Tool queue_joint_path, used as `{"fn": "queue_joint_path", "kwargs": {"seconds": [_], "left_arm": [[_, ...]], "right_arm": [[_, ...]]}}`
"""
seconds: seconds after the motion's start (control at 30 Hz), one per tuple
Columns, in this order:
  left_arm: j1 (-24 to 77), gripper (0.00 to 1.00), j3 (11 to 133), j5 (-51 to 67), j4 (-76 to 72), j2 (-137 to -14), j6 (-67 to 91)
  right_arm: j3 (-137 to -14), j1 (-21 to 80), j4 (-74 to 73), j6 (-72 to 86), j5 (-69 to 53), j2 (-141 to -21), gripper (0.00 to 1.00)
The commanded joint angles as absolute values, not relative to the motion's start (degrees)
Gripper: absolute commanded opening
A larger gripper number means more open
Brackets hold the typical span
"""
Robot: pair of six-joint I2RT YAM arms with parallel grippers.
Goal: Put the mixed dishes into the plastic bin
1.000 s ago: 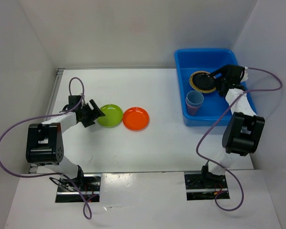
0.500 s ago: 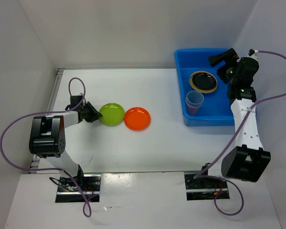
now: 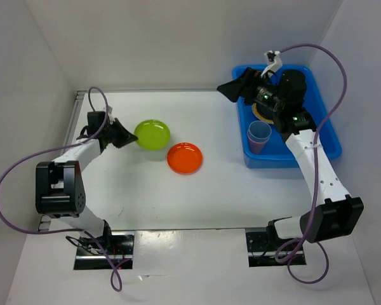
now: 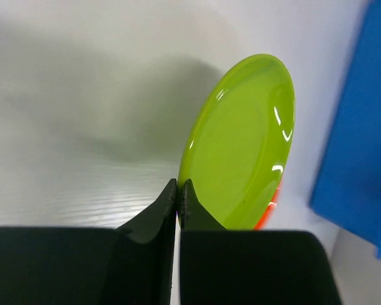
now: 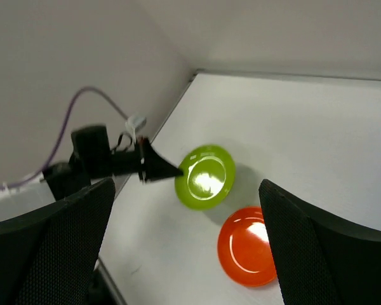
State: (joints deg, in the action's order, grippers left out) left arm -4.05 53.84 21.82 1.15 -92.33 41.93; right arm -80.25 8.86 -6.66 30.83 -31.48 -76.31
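**Green plate gripped at rim; right side idle**

My left fingers [image 4: 178, 194] are pinched fully together on the near rim of the green plate [image 4: 241, 146]. The plate is tilted, and from above it casts a shadow on the counter [image 3: 241, 197] at about 6 o'clock. The orange plate [image 3: 185, 158] lies flat at the green plate's 4 o'clock, just beside it. My right fingers [image 3: 230, 91] are spread wide and hold nothing, raised by the left wall of the bin [image 3: 330, 136]. The bin sits at 2 o'clock. Inside it, a blue cup [image 3: 260, 131] is nested in a pink cup [image 3: 256, 148].
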Motion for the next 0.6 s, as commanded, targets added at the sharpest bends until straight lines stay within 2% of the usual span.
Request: {"fn": "queue_joint_path", "kwargs": {"seconds": [0.0, 0.1, 0.23, 0.57], "left_arm": [[-4.4, 0.0, 64.1, 34.7, 2.1, -87.1, 38.9], [-4.4, 0.0, 68.1, 42.2, 3.4, -86.4, 38.1], [-3.1, 0.0, 71.2, 46.7, 3.4, -85.2, 38.1], [-0.4, 0.0, 74.0, 52.1, 4.3, -82.6, 37.6]], "right_arm": [[-80.9, 11.3, -2.9, 28.5, -43.5, -79.4, 0.99], [-81.4, 15.3, 0.3, 29.8, -46.3, -83.1, 0.99], [-86.7, 20.9, -6.6, 26.0, -41.5, -89.0, 0.99], [-90.5, 23.3, -6.2, 27.4, -41.4, -94.7, 0.99]]}}
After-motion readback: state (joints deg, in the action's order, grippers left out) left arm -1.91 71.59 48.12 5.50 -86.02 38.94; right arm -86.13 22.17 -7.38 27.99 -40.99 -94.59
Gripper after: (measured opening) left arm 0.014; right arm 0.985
